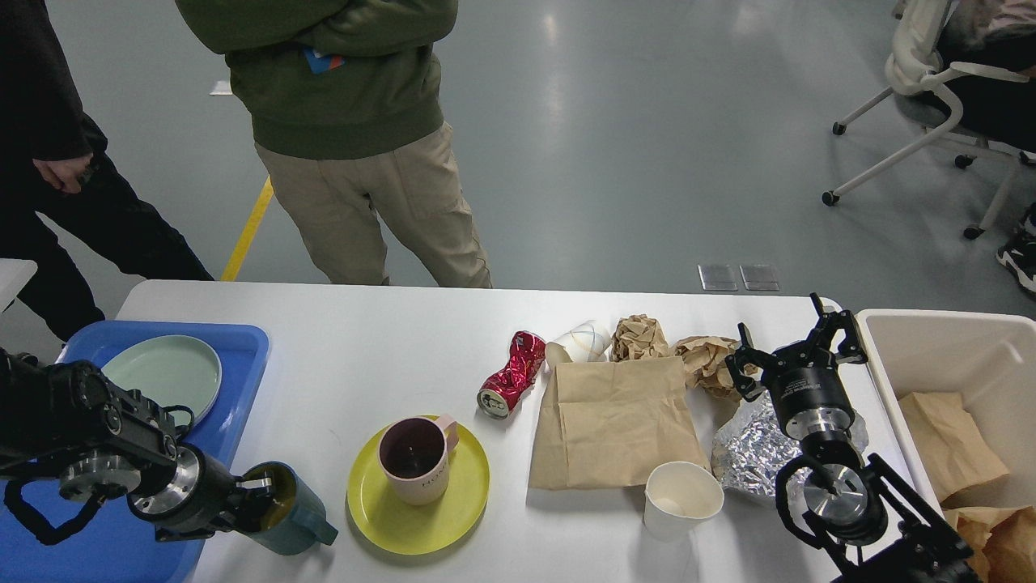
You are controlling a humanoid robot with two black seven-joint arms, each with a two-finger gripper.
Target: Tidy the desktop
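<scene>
Centrally, the white desktop (388, 340) spans the view, cluttered.
At its near left edge the left gripper (252, 502) is clamped on a teal mug's (287, 510) rim beside the blue tray (243, 340); the right gripper (797, 344) hovers with fingers spread above crumpled foil (749, 453), near the beige bin (931, 340).

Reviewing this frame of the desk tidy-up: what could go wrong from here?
1. The left gripper is shut on the teal mug, which is tilted at the blue tray's edge; it might slip, or spill if anything is inside.
2. The right gripper hangs open above the crumpled paper and foil; a descent could shove litter off the desktop instead of into the beige bin.
</scene>
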